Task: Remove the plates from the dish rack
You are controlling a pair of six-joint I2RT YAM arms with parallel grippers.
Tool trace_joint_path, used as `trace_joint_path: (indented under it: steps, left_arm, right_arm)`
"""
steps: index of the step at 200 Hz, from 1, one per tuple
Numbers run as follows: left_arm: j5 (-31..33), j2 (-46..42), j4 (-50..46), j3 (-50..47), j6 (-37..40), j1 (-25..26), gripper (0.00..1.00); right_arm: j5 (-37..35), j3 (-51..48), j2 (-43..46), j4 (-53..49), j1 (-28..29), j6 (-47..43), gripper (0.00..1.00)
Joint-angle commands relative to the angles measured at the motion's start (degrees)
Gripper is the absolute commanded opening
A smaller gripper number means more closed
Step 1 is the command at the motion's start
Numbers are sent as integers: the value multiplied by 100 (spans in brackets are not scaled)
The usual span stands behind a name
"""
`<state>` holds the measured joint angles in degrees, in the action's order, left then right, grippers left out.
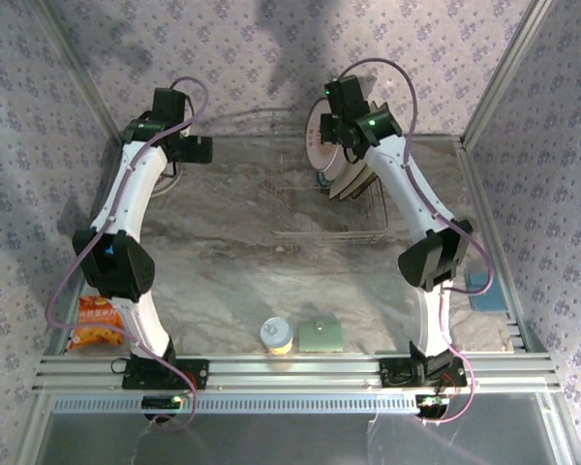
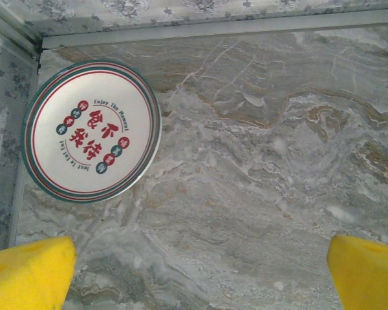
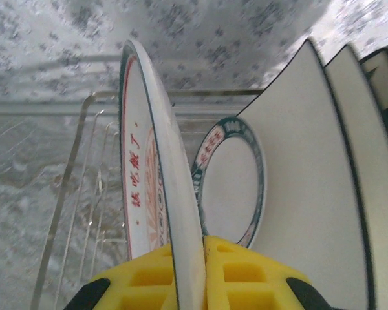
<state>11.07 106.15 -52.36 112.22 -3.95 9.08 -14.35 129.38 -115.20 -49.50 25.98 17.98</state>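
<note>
The right gripper (image 3: 191, 271) is clamped on the rim of a round plate (image 3: 149, 161) that stands on edge straight ahead of it in the dish rack (image 3: 71, 194), so lifting upward looks the way out. Further right stand a smaller plate (image 3: 233, 181) and square plates (image 3: 310, 161). The left gripper (image 2: 200, 271) hangs open, with an unloaded plate (image 2: 90, 132) lying flat ahead-left.

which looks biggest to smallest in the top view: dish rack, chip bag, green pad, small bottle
1. dish rack, clearly largest
2. chip bag
3. green pad, clearly smaller than the bag and closer in size to the bottle
4. small bottle
</note>
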Motion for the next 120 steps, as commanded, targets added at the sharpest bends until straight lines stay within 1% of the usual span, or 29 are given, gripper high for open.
trace_joint_path:
  steps: [1, 8, 13, 22, 33, 40, 49, 72, 84, 120]
  left_arm:
    - [-126, -279, -46, -20, -10, -131, 99]
    - [-160, -279, -42, -16, -16, -159, 99]
    - [-186, -279, -45, -17, -25, -182, 99]
    - [-247, -286, -26, -16, -36, -208, 99]
    - [-300, -289, 4, -158, -53, -226, 99]
    - [-326, -280, 5, -144, -62, -235, 99]
    - [-350, -266, 36, -127, -63, -238, 99]
    - [-418, -240, 103, -148, -80, -238, 99]
    - [-456, -218, 86, -118, -86, -247, 99]
    - [-610, -257, 222, -251, -105, -287, 99]
  right_arm:
    - [1333, -672, 696, 1146, -266, 216, 0]
    - [1760, -972, 839, 1458, -362, 270, 0]
    - [2211, -1208, 926, 1826, -436, 266, 0]
    - [3091, -1677, 1068, 2396, -596, 482, 0]
    - [4275, -2223, 1149, 3359, -785, 993, 0]
    - [4782, -2549, 1166, 3943, -842, 1371, 0]
    - [5241, -2832, 1151, 4558, -858, 1695, 0]
    - [5702, -3369, 1107, 5786, -847, 2520, 0]
    - [5830, -3532, 1049, 6199, -853, 2917, 0]
    - [5821, -3676, 995, 6297, -868, 3093, 0]
